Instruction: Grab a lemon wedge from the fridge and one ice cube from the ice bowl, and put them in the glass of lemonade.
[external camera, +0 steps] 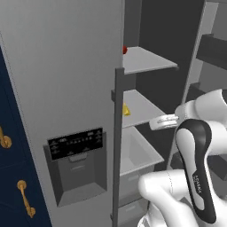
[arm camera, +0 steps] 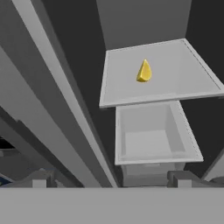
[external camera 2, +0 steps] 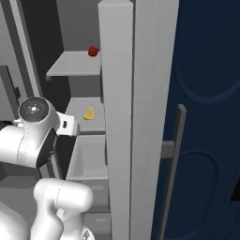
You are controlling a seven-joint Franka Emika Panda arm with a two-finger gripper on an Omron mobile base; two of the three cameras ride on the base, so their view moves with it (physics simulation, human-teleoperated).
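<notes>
Hovering with its jaws spread all the way, the tool [arm camera: 109,179] is holding nothing and touching nothing, just facing into the open fridge [external camera: 66,66]. The lemon wedge [arm camera: 144,71] is sitting on the middle shelf [arm camera: 175,78], above an open-topped drawer [arm camera: 151,135], well apart from the fingertips. A small red fruit [external camera 2: 93,51] is sitting on the shelf above it.

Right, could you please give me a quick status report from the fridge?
Gripper open, empty, short of the shelf. Lemon wedge alone mid-shelf, untouched. Open bin below; nothing in the way.
</notes>
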